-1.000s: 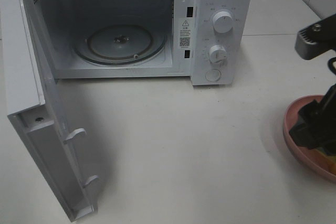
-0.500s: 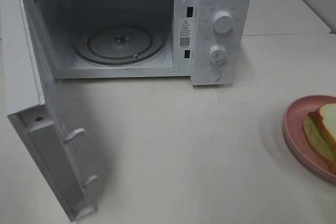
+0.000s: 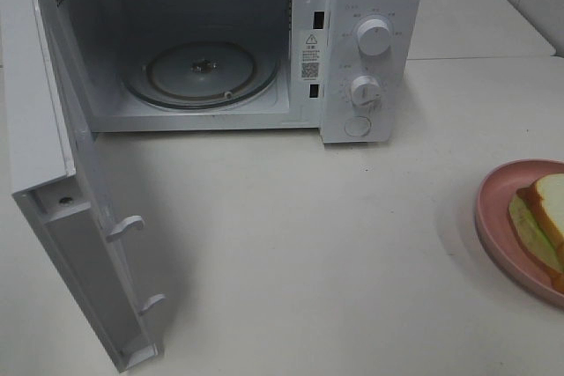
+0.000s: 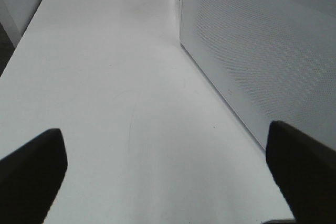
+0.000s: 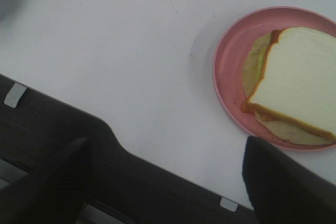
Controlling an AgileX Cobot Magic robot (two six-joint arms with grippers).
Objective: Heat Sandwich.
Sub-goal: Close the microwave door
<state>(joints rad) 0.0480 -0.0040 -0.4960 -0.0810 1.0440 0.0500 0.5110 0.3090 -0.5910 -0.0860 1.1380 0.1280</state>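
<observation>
The sandwich [image 3: 545, 217], white bread with an orange-brown crust and pale green filling, lies on a round pink plate [image 3: 492, 209] at the table's right edge. The right wrist view shows the sandwich [image 5: 299, 77] on the plate [image 5: 227, 72] from above. My right gripper [image 5: 165, 153] is open and empty, high above the table and apart from the plate. My left gripper [image 4: 168, 177] is open and empty over bare table beside the microwave's perforated side [image 4: 252, 51]. Neither gripper shows in the exterior view.
The white microwave [image 3: 370, 6] stands at the back with its door [image 3: 53, 217] swung wide open to the left and an empty glass turntable [image 3: 203, 72] inside. A dark strip [image 5: 131, 182] runs along the table edge in the right wrist view.
One second ago my right arm hung over the plate and hid the sandwich; it has pulled back out of the exterior view, leaving the sandwich on the plate.
</observation>
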